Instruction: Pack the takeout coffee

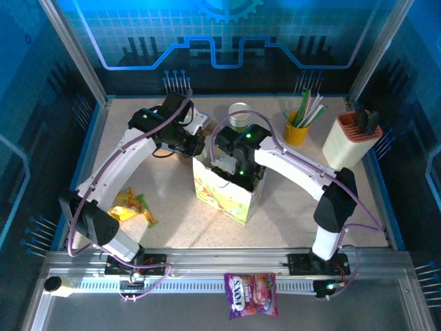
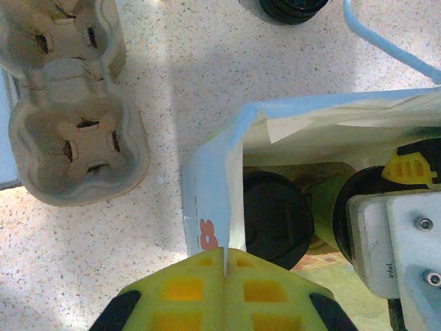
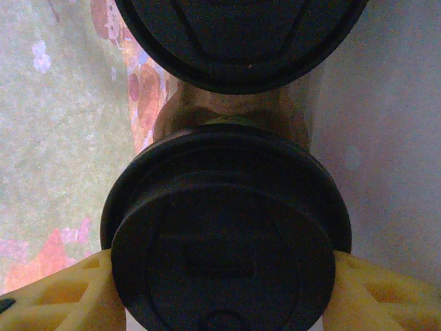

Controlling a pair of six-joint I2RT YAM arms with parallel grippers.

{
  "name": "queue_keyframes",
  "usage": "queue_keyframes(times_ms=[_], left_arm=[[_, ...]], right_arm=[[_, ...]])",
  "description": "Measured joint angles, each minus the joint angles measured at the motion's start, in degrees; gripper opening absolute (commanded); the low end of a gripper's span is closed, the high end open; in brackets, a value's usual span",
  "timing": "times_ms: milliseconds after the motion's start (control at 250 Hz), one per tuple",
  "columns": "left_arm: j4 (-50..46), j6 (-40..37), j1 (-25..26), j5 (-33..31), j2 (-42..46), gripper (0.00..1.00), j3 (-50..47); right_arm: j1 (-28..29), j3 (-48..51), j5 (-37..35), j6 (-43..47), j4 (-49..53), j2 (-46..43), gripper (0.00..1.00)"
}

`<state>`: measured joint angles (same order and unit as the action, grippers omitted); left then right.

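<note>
Right gripper [image 3: 224, 276] inside paper bag [image 1: 224, 196], jaws clasping lid of upright coffee cup [image 3: 224, 234], directly beneath wrist. Other cup [image 3: 241, 34] stands just beside it. Left gripper [image 2: 224, 265], pressed together, pinches bag rim. Exit path: straight up.

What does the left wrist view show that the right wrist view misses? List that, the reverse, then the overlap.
Left wrist: the left gripper pinching the paper bag's rim, a cardboard cup carrier on the table. Right wrist: the right gripper closed around the near cup, the bag's printed inner wall. Shared: both black-lidded cups inside the bag.
</note>
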<state>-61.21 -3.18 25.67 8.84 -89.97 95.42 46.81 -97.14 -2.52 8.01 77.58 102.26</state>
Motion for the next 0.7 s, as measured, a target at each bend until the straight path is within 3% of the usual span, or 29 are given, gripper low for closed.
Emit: queue_keyframes(times_ms=[699], left_arm=[[0.02, 0.0, 0.0, 0.0, 0.0, 0.0, -0.11]], right_arm=[[-0.11, 0.52, 0.0, 0.0, -0.59, 0.0, 0.36]])
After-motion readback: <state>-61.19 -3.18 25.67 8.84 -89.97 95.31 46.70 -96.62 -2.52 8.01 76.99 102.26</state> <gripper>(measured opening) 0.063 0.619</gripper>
